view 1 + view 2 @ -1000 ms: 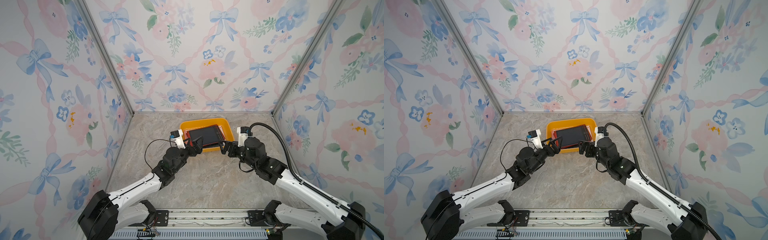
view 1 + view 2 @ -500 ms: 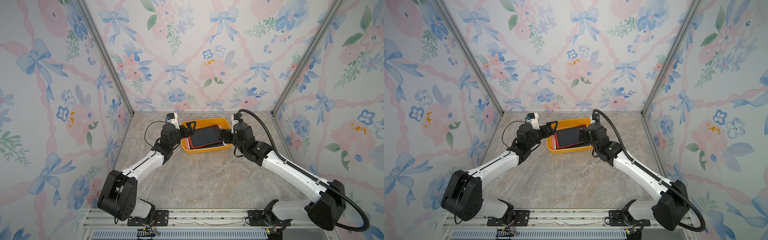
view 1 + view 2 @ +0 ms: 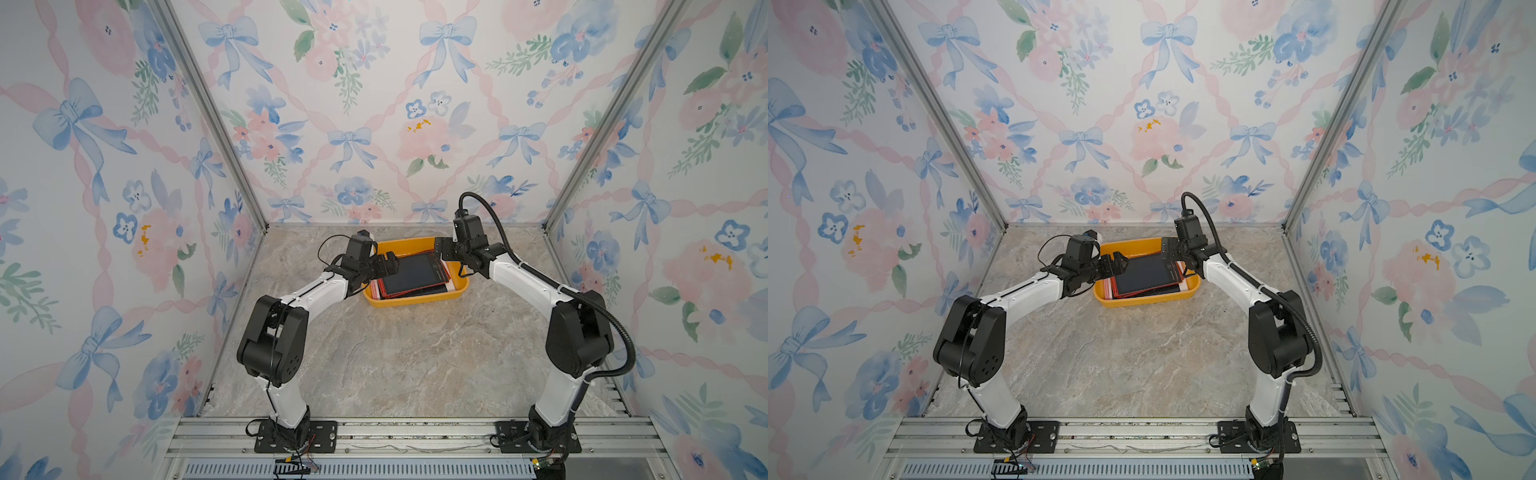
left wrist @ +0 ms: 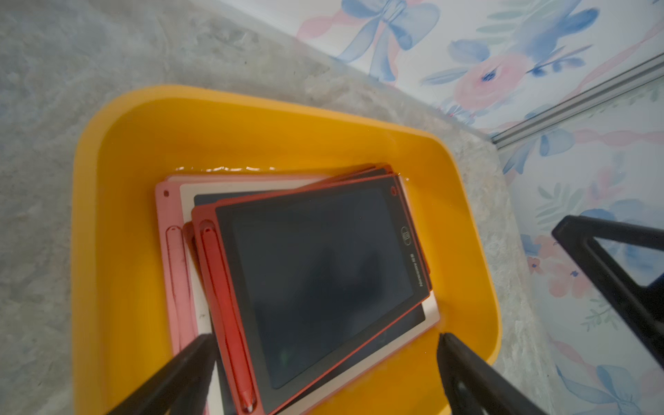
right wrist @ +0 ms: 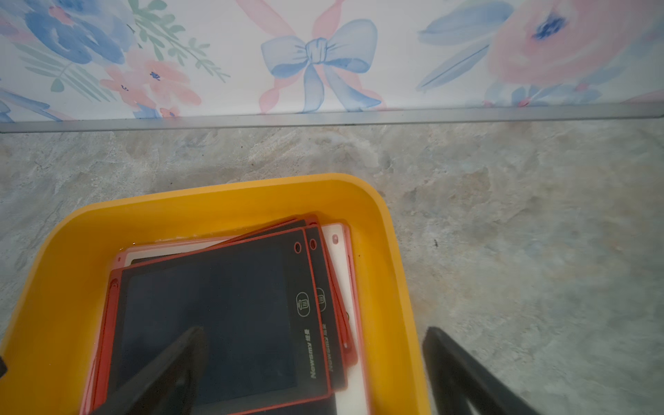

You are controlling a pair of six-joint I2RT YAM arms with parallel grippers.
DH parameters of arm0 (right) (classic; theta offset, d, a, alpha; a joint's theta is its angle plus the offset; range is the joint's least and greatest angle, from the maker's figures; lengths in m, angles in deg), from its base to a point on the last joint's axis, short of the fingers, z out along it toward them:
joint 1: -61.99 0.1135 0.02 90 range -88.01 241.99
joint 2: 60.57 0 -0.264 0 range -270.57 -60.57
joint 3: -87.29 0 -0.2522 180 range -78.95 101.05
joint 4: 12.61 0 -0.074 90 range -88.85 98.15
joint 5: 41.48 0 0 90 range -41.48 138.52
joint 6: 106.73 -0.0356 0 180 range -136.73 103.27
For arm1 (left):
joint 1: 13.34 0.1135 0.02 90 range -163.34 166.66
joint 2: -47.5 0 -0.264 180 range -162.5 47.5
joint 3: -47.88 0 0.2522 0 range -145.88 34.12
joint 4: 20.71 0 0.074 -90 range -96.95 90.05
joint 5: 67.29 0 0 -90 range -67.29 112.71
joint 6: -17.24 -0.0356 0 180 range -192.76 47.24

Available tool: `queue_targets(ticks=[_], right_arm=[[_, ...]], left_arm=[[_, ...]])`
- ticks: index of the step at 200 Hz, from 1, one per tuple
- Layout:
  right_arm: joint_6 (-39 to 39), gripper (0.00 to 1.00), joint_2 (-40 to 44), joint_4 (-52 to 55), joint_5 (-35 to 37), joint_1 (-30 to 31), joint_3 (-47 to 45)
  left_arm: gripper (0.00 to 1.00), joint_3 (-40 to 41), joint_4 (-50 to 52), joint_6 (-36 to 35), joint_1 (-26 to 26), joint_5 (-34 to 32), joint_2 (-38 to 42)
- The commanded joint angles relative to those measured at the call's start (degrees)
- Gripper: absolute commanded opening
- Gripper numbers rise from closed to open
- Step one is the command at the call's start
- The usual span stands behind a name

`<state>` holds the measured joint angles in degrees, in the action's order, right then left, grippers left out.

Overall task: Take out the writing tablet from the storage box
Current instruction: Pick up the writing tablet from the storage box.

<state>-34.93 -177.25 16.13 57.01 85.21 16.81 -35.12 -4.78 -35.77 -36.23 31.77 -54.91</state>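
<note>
Yellow-orange plastic of the storage box [image 3: 415, 300] rests on the marble tabletop [image 3: 415, 361] near the back wall. The red-framed writing tablet [image 3: 415, 274] lies inside it, a little askew, on top of a pile of other tablets [image 4: 172, 251]. My left hand [image 3: 388, 266] hangs over the left end of the box and my right hand [image 3: 441, 249] over its right wall, both spread wide and holding nothing.

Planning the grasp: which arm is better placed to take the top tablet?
Left, likely: the left claw, open, brackets the end of the red tablet; the right claw, open, straddles the box wall.
</note>
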Motion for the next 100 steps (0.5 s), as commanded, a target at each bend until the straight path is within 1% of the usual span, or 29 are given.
queue_targets(ticks=[1, 29, 100], right_arm=[[-3.05, 0.97, -4.56, -0.75, -7.87, -2.38, 2.99], [-2.80, 0.97, -7.79, 1.10, -9.09, -2.83, 4.60], [-3.47, 0.97, -9.35, 0.06, -11.72, -3.42, 3.99]], left_arm=[[0.98, -2.15, 6.49, -2.87, -0.42, -1.84, -1.79], [0.98, -4.59, 8.58, -3.18, -0.68, -2.49, -5.02], [0.98, -10.96, 12.47, -2.93, -2.00, -7.79, -11.96]])
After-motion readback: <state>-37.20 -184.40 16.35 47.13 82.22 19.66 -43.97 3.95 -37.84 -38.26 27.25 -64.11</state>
